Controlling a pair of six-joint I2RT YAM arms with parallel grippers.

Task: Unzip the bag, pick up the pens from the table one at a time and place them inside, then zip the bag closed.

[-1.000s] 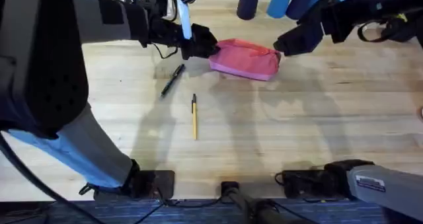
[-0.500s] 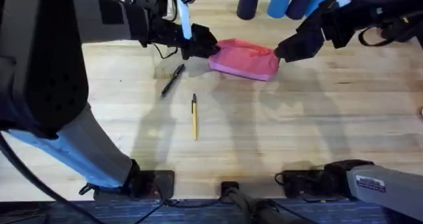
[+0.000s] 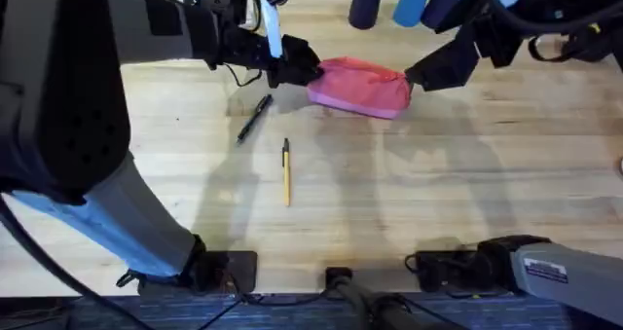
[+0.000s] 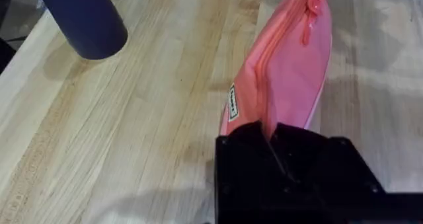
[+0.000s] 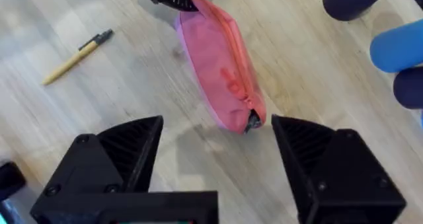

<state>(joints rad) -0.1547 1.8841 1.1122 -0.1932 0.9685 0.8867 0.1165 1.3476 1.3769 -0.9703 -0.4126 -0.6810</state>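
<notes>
The pink bag [image 3: 360,87] is lying on the table [image 3: 438,184] toward the far side, its zipper running along the top. The left gripper [image 3: 297,65] is pinching the bag's left end — fingers clamped on the fabric. The right gripper [image 5: 215,151] is hovering at the opposite end, fingers spread wide, well above the table and clear of the bag. The black pen [image 3: 254,117] and the yellow pen [image 3: 286,171] are lying on the wood nearer the arm bases, apart from the bag.

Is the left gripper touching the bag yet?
Touching: the left wrist view shows the left gripper shut on the bag's near end.
</notes>
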